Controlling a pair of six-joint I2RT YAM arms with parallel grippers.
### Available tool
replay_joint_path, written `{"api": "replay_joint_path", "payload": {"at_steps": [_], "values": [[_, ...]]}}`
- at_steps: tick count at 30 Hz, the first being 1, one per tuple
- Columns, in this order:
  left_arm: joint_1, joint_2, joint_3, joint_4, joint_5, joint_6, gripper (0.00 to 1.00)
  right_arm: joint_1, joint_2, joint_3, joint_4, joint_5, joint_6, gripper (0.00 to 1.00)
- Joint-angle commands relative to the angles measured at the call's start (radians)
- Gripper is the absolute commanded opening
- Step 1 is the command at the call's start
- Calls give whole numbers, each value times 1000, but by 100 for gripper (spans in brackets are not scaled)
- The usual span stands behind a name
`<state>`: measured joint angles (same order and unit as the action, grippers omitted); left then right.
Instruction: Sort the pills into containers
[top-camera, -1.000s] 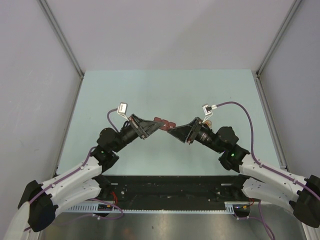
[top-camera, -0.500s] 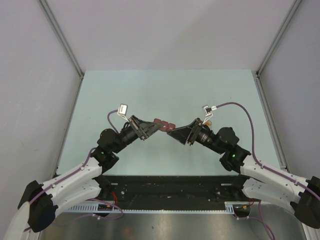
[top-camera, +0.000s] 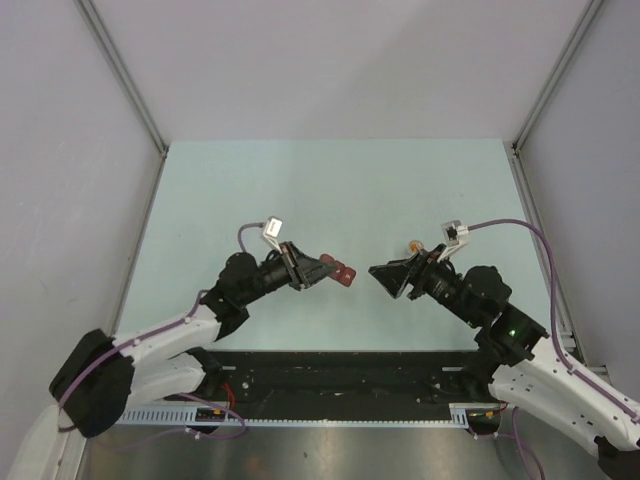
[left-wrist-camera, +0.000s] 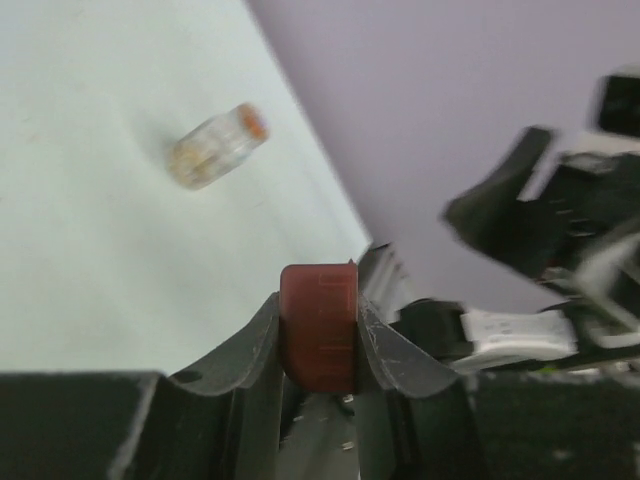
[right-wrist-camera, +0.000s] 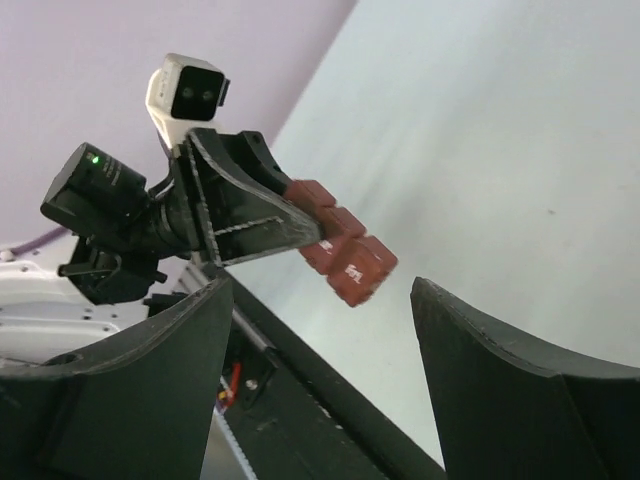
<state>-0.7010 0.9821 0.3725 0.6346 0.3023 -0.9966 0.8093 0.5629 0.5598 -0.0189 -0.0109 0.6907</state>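
So L end effector (top-camera: 322, 270) grips pill box (top-camera: 342, 273) end; R end effector (top-camera: 385, 281) spread, clear gap between.

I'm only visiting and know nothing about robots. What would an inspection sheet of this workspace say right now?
Surface: pale green table, no marks seen.
Job's things: dark red pill box, gripped by one end; pills apparently inside the bottle, blurred; loose ones, nothing seen.
Clutter: small clear bottle standing upright on the table.
Grippers: left gripper shut on the pill box; right gripper open, empty, facing the box.
Cables: purple cable looping at each wrist, clear of the box.
Surroundings: plain grey walls, metal corner posts.
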Motion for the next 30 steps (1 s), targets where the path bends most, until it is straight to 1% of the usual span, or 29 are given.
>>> {"api": "replay_joint_path", "payload": {"at_steps": [1, 2, 4, 5, 7, 8, 12, 16, 18, 19, 20, 23, 30], "values": [[8, 200, 46, 16, 90, 234, 9, -10, -49, 52, -206, 89, -88, 77], [12, 231, 66, 20, 93, 275, 9, -12, -54, 52, -226, 94, -86, 77], [18, 297, 86, 59, 113, 312, 8, -13, -64, 52, -243, 104, -89, 77], [34, 364, 101, 80, 127, 325, 8, -13, -66, 52, -253, 107, -91, 77], [57, 444, 126, 140, 168, 319, 7, -15, -72, 52, -260, 117, -97, 77], [76, 516, 152, 158, 210, 314, 6, -15, -74, 52, -266, 120, -100, 77], [98, 644, 207, 206, 227, 334, 6, -18, -83, 54, -285, 129, -106, 77], [103, 737, 272, 214, 233, 357, 9, -21, -93, 54, -314, 137, -114, 77], [101, 771, 284, 214, 218, 366, 19, -22, -100, 54, -322, 138, -115, 77], [103, 780, 298, 214, 213, 375, 22, -22, -101, 54, -329, 140, -117, 77], [104, 791, 304, 214, 212, 377, 29, -24, -104, 54, -332, 141, -122, 77], [104, 823, 316, 214, 198, 381, 39, -27, -104, 54, -340, 141, -128, 77], [107, 857, 307, 215, 176, 394, 43, -35, -97, 54, -339, 143, -137, 78]]}}
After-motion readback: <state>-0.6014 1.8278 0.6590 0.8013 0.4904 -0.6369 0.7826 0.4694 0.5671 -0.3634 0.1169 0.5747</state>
